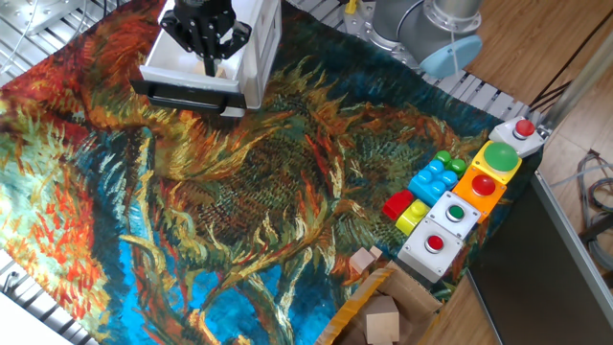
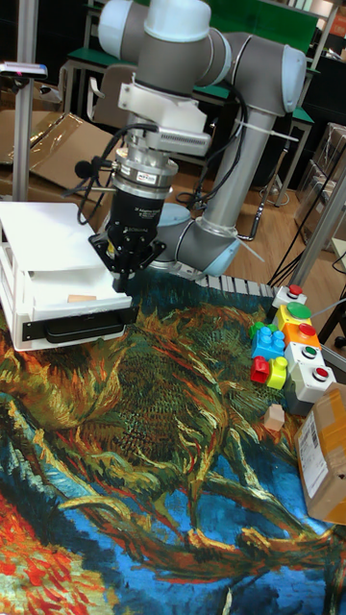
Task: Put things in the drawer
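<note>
The drawer (image 1: pixel 163 69) (image 2: pixel 58 284) of the small white cabinet (image 1: pixel 261 38) (image 2: pixel 43 226) is pulled out, with its dark front facing the cloth. One pale wood cube (image 2: pixel 80 299) lies inside it; the fixed view shows only a sliver of that cube (image 1: pixel 223 69) beside the fingers. My gripper (image 1: pixel 210 65) (image 2: pixel 122 280) hangs over the drawer's right part, just right of the cube. Its fingers meet in a point, shut, with nothing between them. Another pale cube (image 1: pixel 364 260) (image 2: pixel 275 416) sits on the cloth by the cardboard box.
Coloured toy bricks (image 1: pixel 426 184) (image 2: pixel 266 354) and a row of button boxes (image 1: pixel 471 196) (image 2: pixel 306 348) line the right side. A brown cardboard box (image 1: pixel 383 311) (image 2: pixel 325 454) at the near right edge holds a wood block (image 1: pixel 381 320). A painted cloth (image 1: pixel 239 192) covers the table.
</note>
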You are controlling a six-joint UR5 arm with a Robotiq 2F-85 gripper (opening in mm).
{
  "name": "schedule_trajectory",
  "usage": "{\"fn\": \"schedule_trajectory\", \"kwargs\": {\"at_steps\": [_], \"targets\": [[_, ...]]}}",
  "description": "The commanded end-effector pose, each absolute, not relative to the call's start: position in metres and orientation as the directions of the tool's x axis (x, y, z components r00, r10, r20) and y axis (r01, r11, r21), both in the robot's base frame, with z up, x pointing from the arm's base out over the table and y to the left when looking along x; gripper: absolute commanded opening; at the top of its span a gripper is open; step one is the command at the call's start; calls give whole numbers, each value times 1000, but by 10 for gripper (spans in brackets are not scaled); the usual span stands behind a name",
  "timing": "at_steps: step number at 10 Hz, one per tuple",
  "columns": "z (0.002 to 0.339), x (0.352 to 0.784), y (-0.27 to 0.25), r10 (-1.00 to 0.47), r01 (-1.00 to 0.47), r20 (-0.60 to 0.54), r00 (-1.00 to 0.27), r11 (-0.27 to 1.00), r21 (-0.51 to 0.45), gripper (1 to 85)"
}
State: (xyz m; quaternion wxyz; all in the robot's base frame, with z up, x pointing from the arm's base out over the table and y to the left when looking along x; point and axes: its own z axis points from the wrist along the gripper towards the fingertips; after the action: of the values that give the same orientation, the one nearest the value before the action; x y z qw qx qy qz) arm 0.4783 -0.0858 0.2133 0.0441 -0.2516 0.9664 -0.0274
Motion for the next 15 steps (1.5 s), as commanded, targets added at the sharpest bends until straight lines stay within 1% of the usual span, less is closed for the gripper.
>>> {"fn": "schedule_trajectory", "kwargs": {"at_steps": [1,4,5,9,11,13,15], "targets": [[213,495,-71,-498,-493,-80,-863,867,-79,13],[210,520,-33,-498,-495,-104,-861,867,-52,13],[209,522,-30,-503,-501,-113,-857,864,-49,13],[209,521,-30,-498,-496,-110,-860,867,-46,13],[210,521,-16,-501,-505,-139,-854,863,-2,13],[205,522,-25,-512,-513,-122,-850,858,-26,13],[193,520,-33,-517,-518,-127,-847,855,-23,13]]}}
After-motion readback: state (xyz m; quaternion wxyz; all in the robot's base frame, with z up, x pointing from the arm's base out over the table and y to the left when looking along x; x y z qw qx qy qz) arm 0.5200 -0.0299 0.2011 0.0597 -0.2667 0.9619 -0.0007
